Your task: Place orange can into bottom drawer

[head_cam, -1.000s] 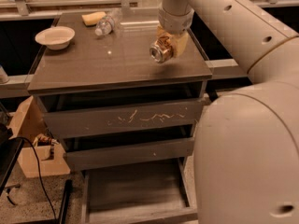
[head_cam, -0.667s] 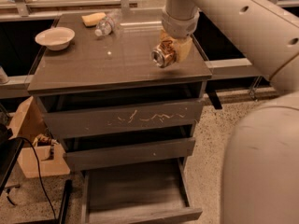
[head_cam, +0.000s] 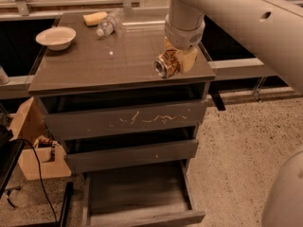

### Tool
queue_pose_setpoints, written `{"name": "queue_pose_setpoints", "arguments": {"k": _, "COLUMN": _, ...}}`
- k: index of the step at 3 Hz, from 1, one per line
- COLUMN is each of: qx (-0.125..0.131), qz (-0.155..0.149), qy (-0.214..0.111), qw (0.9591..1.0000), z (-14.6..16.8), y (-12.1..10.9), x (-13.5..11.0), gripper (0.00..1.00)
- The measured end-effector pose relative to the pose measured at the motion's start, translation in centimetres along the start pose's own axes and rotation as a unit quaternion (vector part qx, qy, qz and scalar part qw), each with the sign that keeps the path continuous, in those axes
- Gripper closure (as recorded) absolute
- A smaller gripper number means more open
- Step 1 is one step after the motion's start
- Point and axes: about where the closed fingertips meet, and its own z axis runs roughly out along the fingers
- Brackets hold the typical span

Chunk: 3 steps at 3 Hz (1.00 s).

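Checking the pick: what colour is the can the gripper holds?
Can: mottled orange, gold, white, silver end; camera view. Gripper holds it over the cabinet, right front.

The bench [head_cam: 118, 67] top is grey-brown. On it are a white bowl [head_cam: 56, 37] at far left, a yellow block [head_cam: 94, 18], possibly a sponge, at the back, and a clear bottle [head_cam: 108, 24] lying beside the block. The tool [head_cam: 176, 60] is at the right front corner, clamped on the orange can [head_cam: 166, 65].

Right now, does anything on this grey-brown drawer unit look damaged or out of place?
Pale scratches cross the grey-brown upper drawer. A clear plastic water bottle lies on its side near the top's back edge. The gripper, over the top's front edge, grips the orange metal can sideways.
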Motion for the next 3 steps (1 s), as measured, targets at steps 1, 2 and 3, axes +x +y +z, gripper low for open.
{"name": "queue_pose_setpoints", "arguments": {"k": 1, "qx": 0.001, "qz": 0.012, "qy": 0.005, "qw": 0.9999, "z": -1.6, "y": 1.7, "x": -0.7, "gripper": 1.00}}
{"name": "queue_pose_setpoints", "arguments": {"k": 2, "qx": 0.007, "qz": 0.027, "qy": 0.007, "qw": 0.9996, "z": -3.9, "y": 4.4, "x": -2.5, "gripper": 1.00}}
{"name": "queue_pose_setpoints", "arguments": {"k": 3, "qx": 0.008, "qz": 0.051, "qy": 0.010, "qw": 0.9986, "z": -4.7, "y": 6.4, "x": -4.4, "gripper": 1.00}}
